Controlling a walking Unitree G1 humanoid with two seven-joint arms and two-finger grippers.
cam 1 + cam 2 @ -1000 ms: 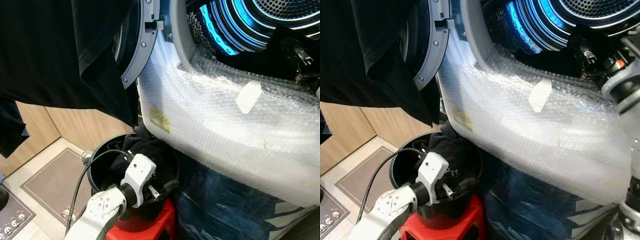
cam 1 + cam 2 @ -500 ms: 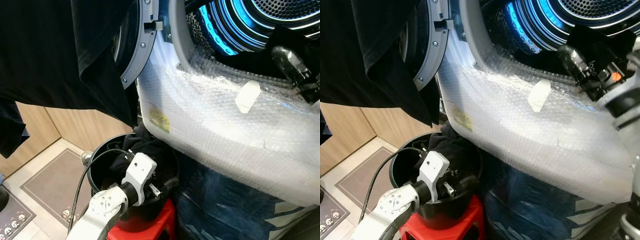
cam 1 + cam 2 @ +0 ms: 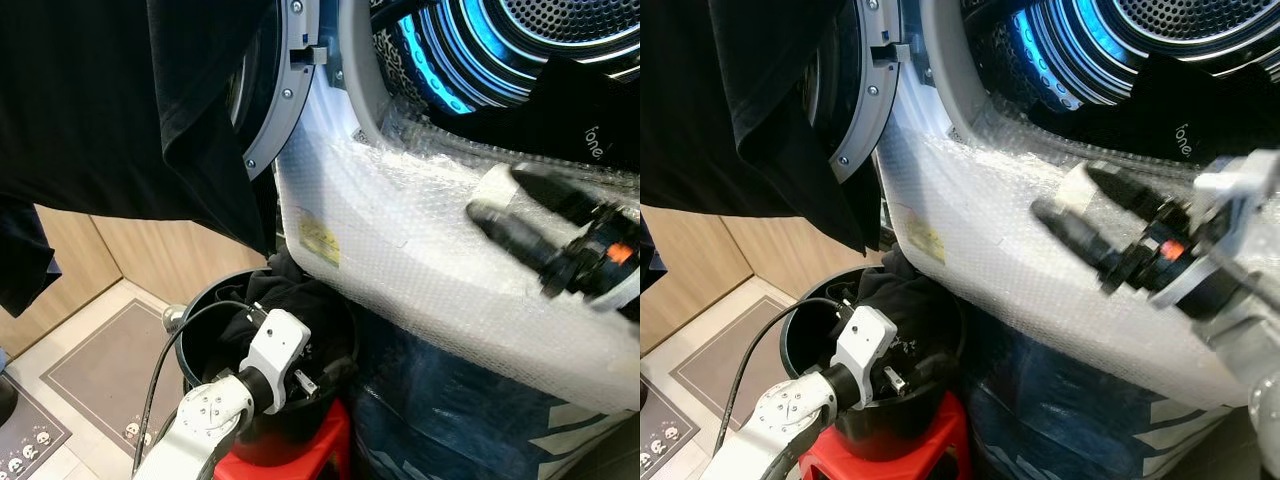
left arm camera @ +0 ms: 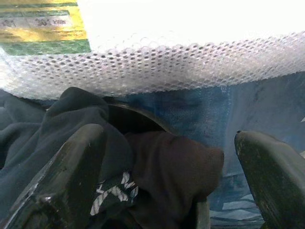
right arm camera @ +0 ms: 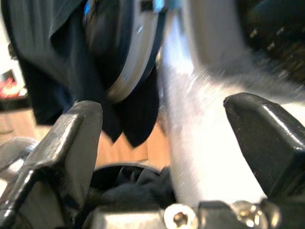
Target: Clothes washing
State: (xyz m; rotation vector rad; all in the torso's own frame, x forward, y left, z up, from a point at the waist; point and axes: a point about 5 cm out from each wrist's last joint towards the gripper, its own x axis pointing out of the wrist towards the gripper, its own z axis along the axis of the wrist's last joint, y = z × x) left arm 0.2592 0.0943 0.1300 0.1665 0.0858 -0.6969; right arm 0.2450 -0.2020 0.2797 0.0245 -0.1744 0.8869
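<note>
— Nearest us, at about seven o'clock, we see our left tool (image 4: 167, 191) reaching into the black bucket (image 3: 200, 345), its fingers (image 4: 66, 176) spread apart over the dark clothes (image 4: 157, 176) heaped inside.

— And the bucket stands on a red stool (image 3: 300, 455), just beside the washing machine's front, which is wrapped in bubble wrap (image 3: 420, 250).

— Further out, at three o'clock, we see our right tool (image 3: 1070, 205) held in front of that wrapped panel, pointing toward nine o'clock. Its two black fingers (image 3: 1080, 235) stand apart with nothing between them.

— Beyond it, at one o'clock, the drum (image 3: 560, 30) glows blue, and a dark garment (image 3: 1200, 110) lies in its mouth.

— At eleven o'clock the round door (image 3: 285, 90) hangs open, with a black cloth (image 3: 100, 110) draped in front of it.
</note>
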